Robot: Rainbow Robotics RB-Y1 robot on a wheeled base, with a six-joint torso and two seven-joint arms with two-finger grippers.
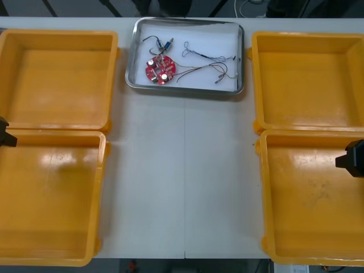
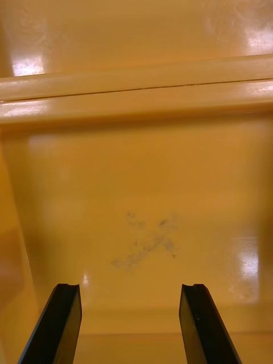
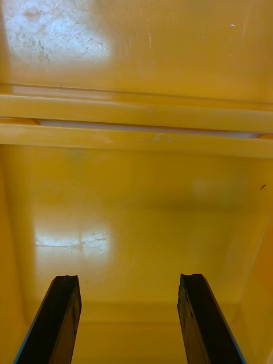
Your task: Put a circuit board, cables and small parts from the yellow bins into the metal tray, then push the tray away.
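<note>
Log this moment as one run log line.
left gripper open over near-left yellow bin | right gripper open over near-right yellow bin | metal tray holds red circuit board, cables

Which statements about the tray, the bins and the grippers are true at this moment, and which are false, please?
1. The red circuit board lies in the metal tray. True.
2. The cables lie in a yellow bin. False: they lie in the tray, beside the board.
3. The right gripper has its jaws shut. False: they stand apart over the near right bin, holding nothing.
4. The left gripper has open jaws over the near left bin. True.
5. The tray stands at the table's near edge. False: it stands at the far edge.
</note>
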